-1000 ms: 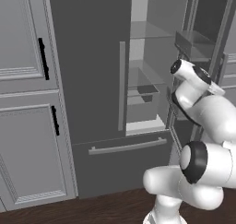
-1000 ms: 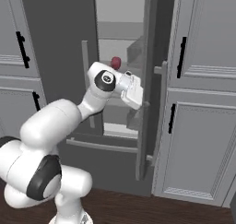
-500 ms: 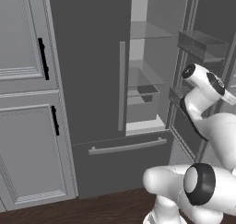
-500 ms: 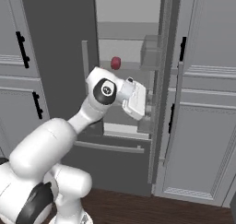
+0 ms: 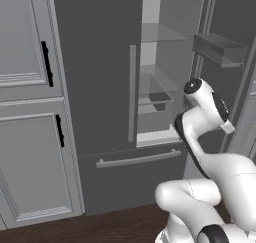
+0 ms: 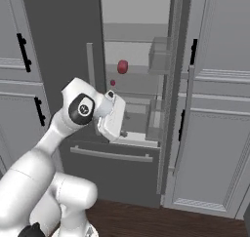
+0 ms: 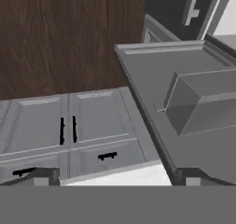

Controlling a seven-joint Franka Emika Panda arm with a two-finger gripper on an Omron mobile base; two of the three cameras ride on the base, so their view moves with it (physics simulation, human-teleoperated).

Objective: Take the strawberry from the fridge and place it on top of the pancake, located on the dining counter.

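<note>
The fridge [image 5: 100,77] stands with its left door shut and its right door [image 6: 172,85] swung wide open, showing pale glass shelves. A small red strawberry [image 6: 122,67] sits on an upper shelf inside. My gripper [image 6: 117,126] hangs in front of the open compartment, below and slightly left of the strawberry and well apart from it. In the hand view its fingertips [image 7: 42,174] stand far apart with nothing between them, so my gripper [image 7: 117,176] is open and empty. The pancake and the dining counter are out of view.
Grey panelled cabinets with short black handles flank the fridge on the left [image 5: 30,87] and right [image 6: 219,109]. The open door's bins [image 6: 158,55] jut out to the right of the hand. The bottom drawer's bar handle [image 5: 135,159] runs below. Dark wood floor [image 6: 146,216] lies in front.
The gripper moved away from the right door's inner side and opened wide. The door swung further open, and the hand drew down and left, away from it.
</note>
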